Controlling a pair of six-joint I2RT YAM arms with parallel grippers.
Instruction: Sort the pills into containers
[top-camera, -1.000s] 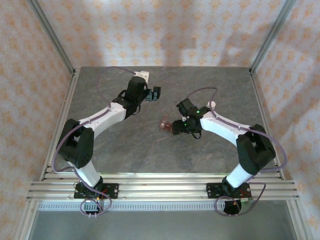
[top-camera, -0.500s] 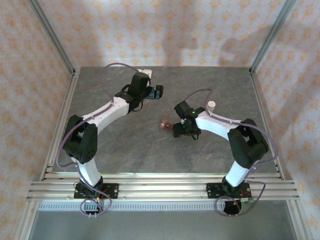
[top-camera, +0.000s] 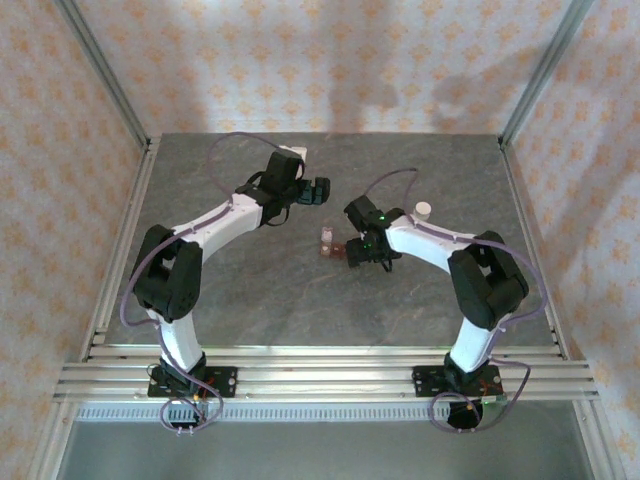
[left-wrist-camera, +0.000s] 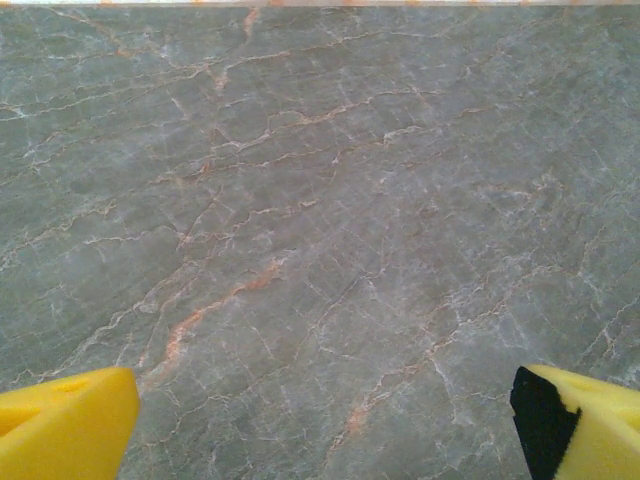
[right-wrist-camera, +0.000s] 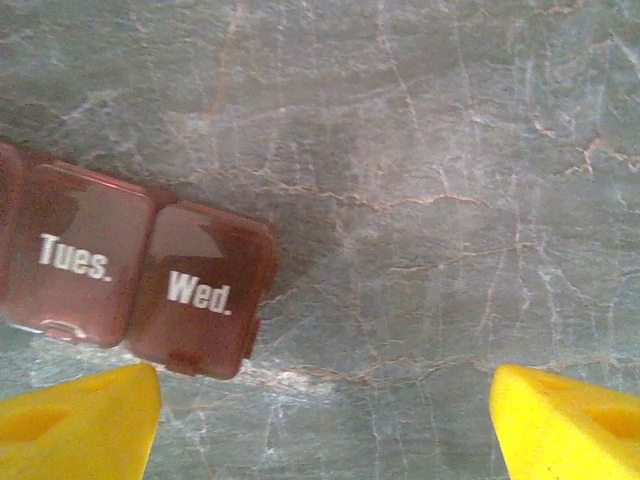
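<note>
The left tool (top-camera: 318, 190) hangs over the far middle of the grey marble bench (top-camera: 250, 290), its yellow fingertips (left-wrist-camera: 65, 425) spread wide with bare stone between them. The right tool (top-camera: 352, 250) sits low near the bench centre, also spread wide and gripping nothing. The containers (top-camera: 327, 241), a dark red-brown strip, lie flat on the bench just left of the right tool, between the two tools. In the right wrist view the lids marked "Tues." and "Wed." are shut, and the "Wed." end lies just beside one fingertip (right-wrist-camera: 75, 420); whether they touch I cannot tell. A small white-capped bottle (top-camera: 423, 211) stands behind the right arm
</note>
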